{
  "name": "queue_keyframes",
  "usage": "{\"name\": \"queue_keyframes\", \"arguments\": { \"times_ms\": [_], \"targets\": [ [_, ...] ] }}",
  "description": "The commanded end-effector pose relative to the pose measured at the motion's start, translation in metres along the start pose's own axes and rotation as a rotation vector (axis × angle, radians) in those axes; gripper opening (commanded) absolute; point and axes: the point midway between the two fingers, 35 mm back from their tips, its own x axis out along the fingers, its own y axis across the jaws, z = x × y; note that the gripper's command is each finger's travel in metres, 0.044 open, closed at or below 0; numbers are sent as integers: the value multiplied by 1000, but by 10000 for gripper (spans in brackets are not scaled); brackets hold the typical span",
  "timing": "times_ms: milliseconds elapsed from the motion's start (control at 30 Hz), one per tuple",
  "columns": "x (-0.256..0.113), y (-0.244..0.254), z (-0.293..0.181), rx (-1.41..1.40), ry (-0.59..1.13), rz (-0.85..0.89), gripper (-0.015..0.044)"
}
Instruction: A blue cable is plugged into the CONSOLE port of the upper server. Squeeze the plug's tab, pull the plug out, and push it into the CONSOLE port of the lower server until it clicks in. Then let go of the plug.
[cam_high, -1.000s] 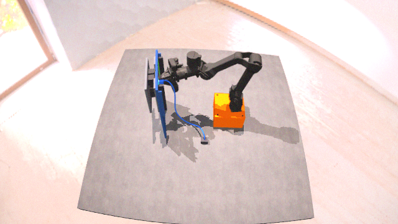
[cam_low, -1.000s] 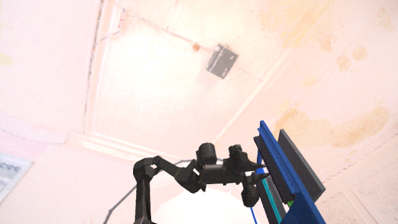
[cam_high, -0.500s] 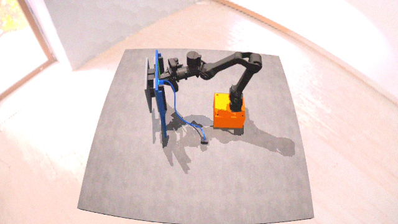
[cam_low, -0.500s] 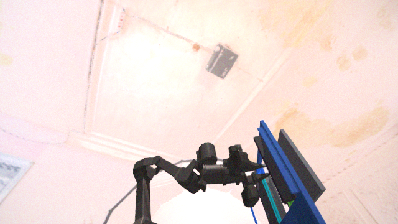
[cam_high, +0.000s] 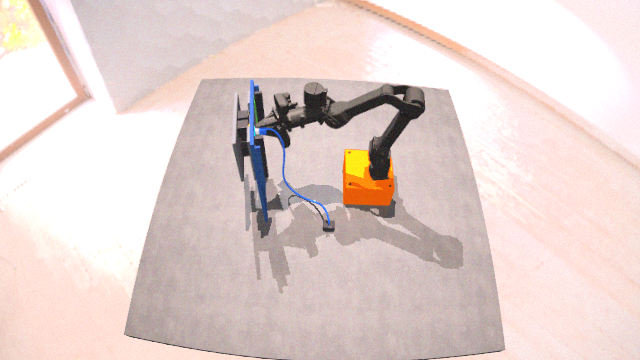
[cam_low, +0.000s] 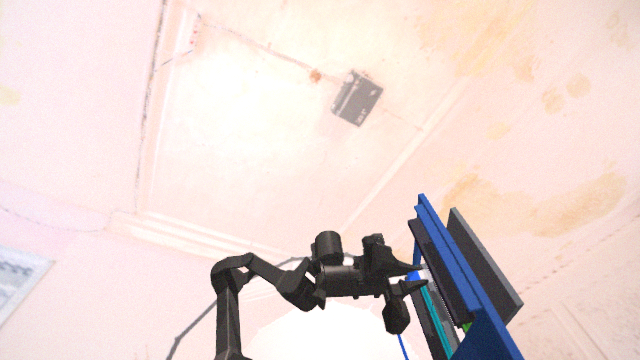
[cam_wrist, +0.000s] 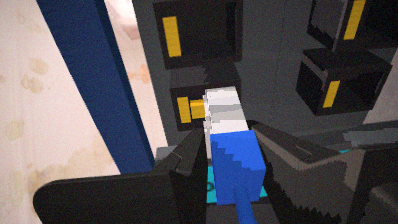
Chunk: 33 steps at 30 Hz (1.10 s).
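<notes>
At the port panel (cam_wrist: 280, 30), wrist view: 1 plug (cam_wrist: 237, 160), blue body with a clear front, sits between the 2 fingertips of the pincer (cam_low: 425, 276) (cam_wrist: 224, 130); pincer is clenched on it. Plug's long axis points into the panel, clear end at 1 socket's mouth; how deep, can't tell. Which server the socket is on, can't tell either. 4 sockets show on the panel, 2 per column, each with 1 yellow strip; the plug's socket shows 1 extra yellow piece beside the clear end. Coming move likely runs along that axis, in or out of the panel.

Top view: 1 arm (cam_high: 367, 100) (cam_low: 227, 320), reaching to the panel; 1 blue cable (cam_high: 284, 165) (cam_wrist: 245, 212) runs from the panel to 1 small black block (cam_high: 328, 226), apart from the panel.

Exterior view: 2 fingers point at the panel, tips right by it; plug mostly hidden.
</notes>
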Motion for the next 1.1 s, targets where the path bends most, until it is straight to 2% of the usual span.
{"name": "queue_keyframes", "arguments": {
  "times_ms": [0, 1067],
  "targets": [
    [-3, -1, -1, -1, 0, -1, 0],
    [-25, -1, -5, -1, 0, -3, 0]
  ]
}}
